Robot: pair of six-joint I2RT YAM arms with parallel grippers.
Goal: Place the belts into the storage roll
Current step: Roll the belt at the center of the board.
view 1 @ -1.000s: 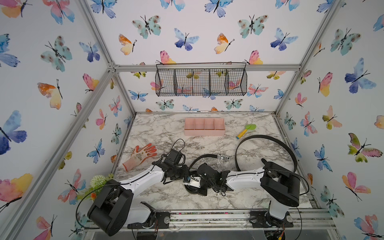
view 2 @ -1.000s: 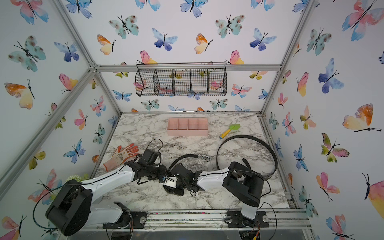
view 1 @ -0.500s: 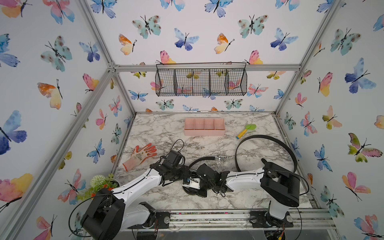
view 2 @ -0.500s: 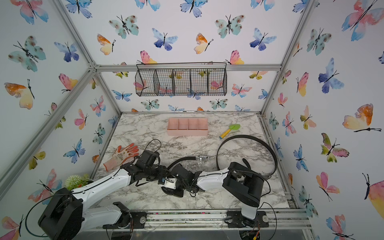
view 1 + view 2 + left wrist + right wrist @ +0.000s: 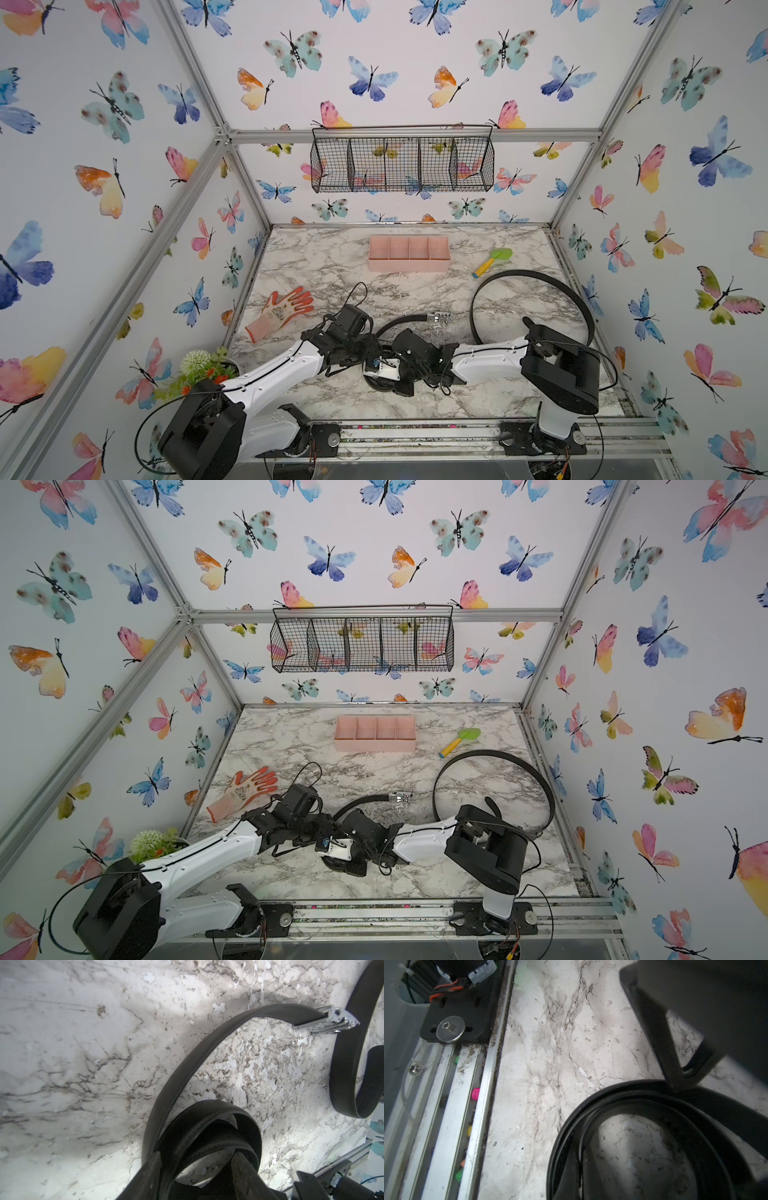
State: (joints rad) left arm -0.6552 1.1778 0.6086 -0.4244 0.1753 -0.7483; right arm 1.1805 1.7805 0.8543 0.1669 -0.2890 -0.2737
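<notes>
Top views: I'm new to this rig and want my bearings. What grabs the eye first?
The left arm and right arm meet low at the near middle of the table, over a black belt wound into a coil. A second belt curves in a wide open loop on the right side, and the pale pink tray sits empty at the far middle.

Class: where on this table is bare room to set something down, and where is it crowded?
Free: marble between glove and pink tray; the strip between tray and buckle; inside the large belt loop. Crowded: front centre, where left arm and right arm meet over the coiled belt.
</notes>
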